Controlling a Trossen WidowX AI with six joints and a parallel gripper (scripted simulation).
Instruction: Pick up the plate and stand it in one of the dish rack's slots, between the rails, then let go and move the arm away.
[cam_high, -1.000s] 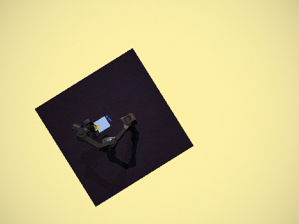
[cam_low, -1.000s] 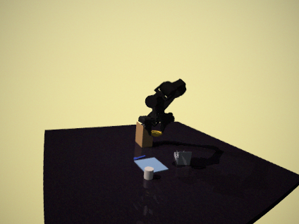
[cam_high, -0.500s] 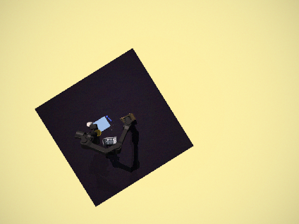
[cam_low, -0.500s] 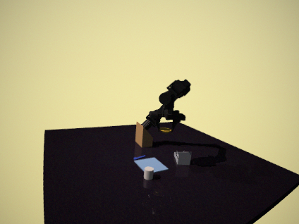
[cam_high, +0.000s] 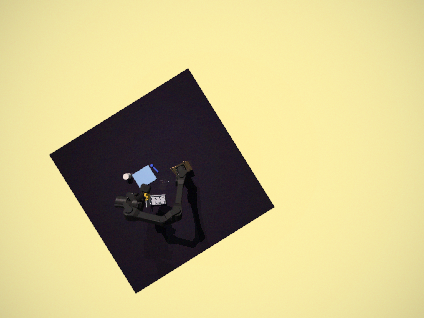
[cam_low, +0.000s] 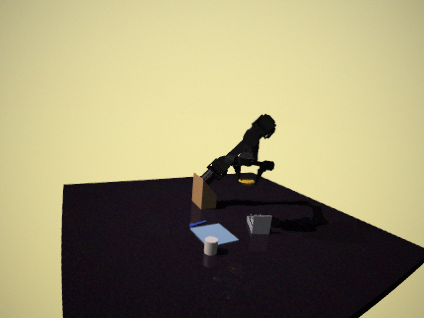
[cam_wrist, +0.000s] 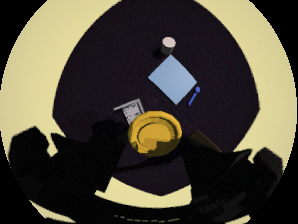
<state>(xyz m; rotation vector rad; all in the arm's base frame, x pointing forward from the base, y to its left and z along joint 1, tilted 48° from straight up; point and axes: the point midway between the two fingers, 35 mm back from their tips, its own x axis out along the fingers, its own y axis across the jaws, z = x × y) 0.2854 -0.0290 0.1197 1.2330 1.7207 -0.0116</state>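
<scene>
The yellow plate (cam_high: 146, 196) (cam_low: 246, 181) (cam_wrist: 155, 118) is between the fingers of my gripper (cam_low: 248, 180) (cam_wrist: 154, 133), which is shut on it, well above the table. It shows as a thin, nearly level disc in the exterior view; its exact tilt is hard to tell. A small grey rack-like object (cam_high: 158, 200) (cam_low: 261, 225) (cam_wrist: 132, 113), apparently the dish rack, stands on the table. The plate is left of it in the top view and overlaps its near corner in the wrist view. The rails and slots are too small to make out.
A light blue square (cam_high: 144, 176) (cam_low: 214, 233) (cam_wrist: 172, 80) lies between a white cylinder (cam_high: 127, 176) (cam_low: 211, 246) (cam_wrist: 168, 45) and a small blue item (cam_high: 154, 168) (cam_low: 198, 223) (cam_wrist: 192, 98). A brown block (cam_low: 204, 194) stands by the arm's base.
</scene>
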